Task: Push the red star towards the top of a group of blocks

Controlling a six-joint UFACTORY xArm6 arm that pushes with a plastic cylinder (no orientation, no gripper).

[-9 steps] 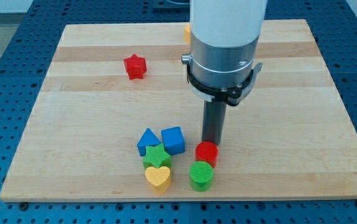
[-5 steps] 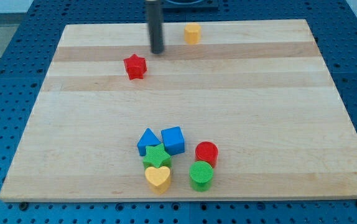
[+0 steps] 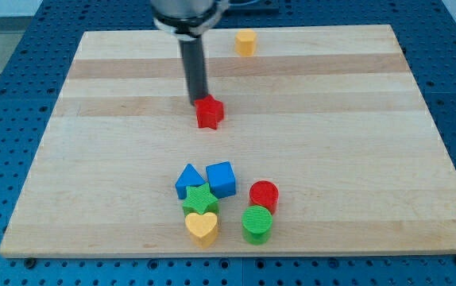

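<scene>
The red star (image 3: 209, 113) lies near the middle of the wooden board (image 3: 355, 143). My tip (image 3: 197, 101) touches the star's upper left side. Below the star, near the view's bottom, stands a group of blocks: a blue triangle (image 3: 188, 179), a blue cube (image 3: 222, 178), a green star (image 3: 201, 199), a yellow heart (image 3: 202, 227), a red cylinder (image 3: 264, 195) and a green cylinder (image 3: 257, 223). The star is well above the group, apart from it.
A yellow block (image 3: 246, 42) sits alone near the board's top edge, right of my rod. The blue perforated table (image 3: 5, 95) surrounds the board on all sides.
My tip moved level from the upper right of the red star to its upper left side. The red star has moved right and down, toward the group.
</scene>
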